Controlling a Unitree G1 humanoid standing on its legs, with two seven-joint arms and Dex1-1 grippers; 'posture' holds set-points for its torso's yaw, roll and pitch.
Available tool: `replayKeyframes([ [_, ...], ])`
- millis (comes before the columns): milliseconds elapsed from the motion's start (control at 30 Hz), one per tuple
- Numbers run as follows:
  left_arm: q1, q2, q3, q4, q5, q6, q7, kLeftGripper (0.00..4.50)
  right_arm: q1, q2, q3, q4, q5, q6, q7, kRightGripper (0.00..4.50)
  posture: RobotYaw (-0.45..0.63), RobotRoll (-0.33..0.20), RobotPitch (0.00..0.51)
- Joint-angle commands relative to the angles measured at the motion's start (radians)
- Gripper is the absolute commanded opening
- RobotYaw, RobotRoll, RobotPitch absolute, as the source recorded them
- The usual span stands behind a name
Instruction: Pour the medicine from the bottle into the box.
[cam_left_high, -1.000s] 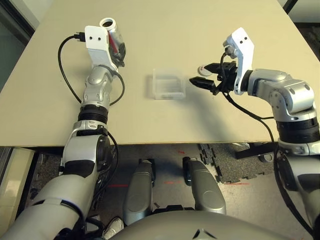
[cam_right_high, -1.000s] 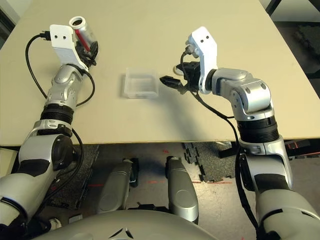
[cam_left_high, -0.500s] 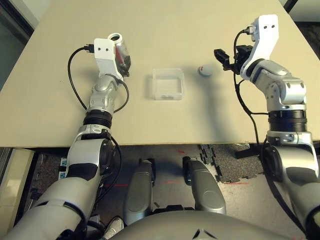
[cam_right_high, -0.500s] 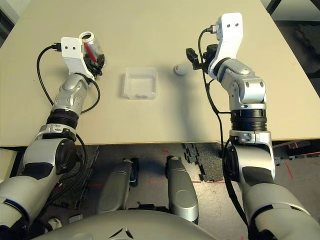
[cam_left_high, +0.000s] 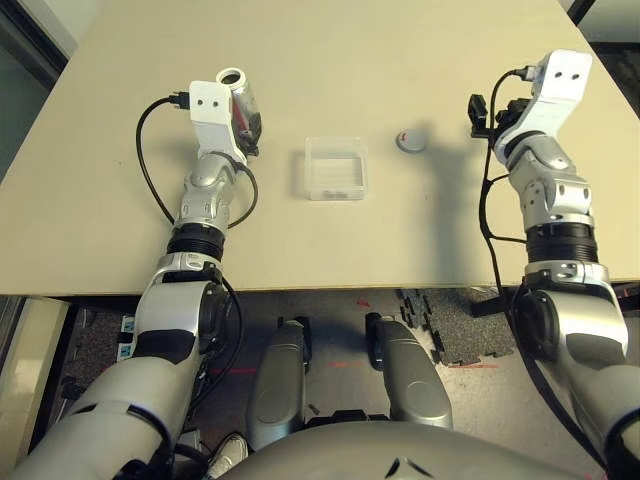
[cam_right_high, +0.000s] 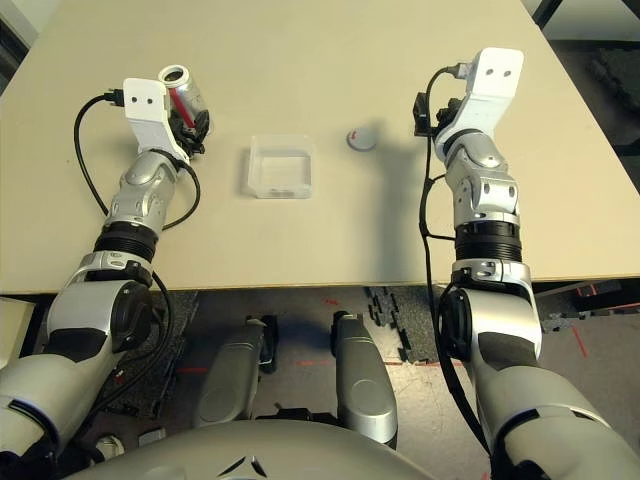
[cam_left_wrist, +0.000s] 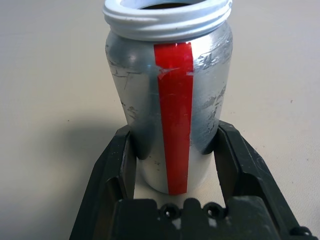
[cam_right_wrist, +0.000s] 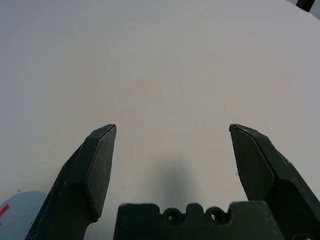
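The bottle (cam_left_wrist: 170, 100) is silver with a red stripe and an open white threaded neck, with no cap on it. It stands upright at the table's far left, and my left gripper (cam_left_high: 243, 125) is shut on its lower body. The clear square box (cam_left_high: 336, 167) lies on the table to the right of the bottle, apart from both grippers. What is inside the box is too small to tell. My right gripper (cam_right_wrist: 172, 127) is open over bare table at the far right, with nothing between its fingers.
A small round grey cap disc (cam_left_high: 409, 139) with a red mark lies on the table between the box and my right gripper (cam_left_high: 480, 110). A black cable loops from my left wrist across the tan table (cam_left_high: 330, 240).
My right arm has swung away from the box to the far right, leaving the cap disc on the table. My left gripper has shifted slightly nearer with the bottle.
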Motion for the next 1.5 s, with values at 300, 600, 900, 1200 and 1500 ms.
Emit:
replayKeyframes([
  [300, 0.055, -0.007, -0.018, 0.048, 0.012, 0.009, -0.017, 2.75, 0.008, -0.006, -0.013, 0.020, 0.001, -0.012, 0.011, 4.50, 0.04, 0.000, 0.213],
  [600, 0.067, -0.002, -0.023, 0.044, 0.013, -0.014, -0.021, 4.47, 0.003, -0.011, -0.013, 0.026, 0.002, -0.013, 0.016, 4.50, 0.04, 0.000, 0.212],
  [900, 0.123, -0.004, -0.021, -0.043, 0.004, 0.004, -0.018, 4.47, 0.002, -0.014, -0.013, 0.021, 0.003, -0.009, 0.018, 4.50, 0.04, 0.000, 0.213],
  [1200, 0.310, -0.017, 0.004, -0.385, -0.031, 0.145, 0.021, 4.47, 0.020, -0.034, -0.026, -0.019, 0.013, 0.008, 0.028, 4.50, 0.07, 0.000, 0.218],
  [1500, 0.336, 0.081, 0.079, -0.576, -0.113, 0.219, -0.039, 4.47, 0.113, -0.097, -0.075, -0.078, 0.028, 0.000, 0.057, 4.50, 0.07, 0.000, 0.255],
])
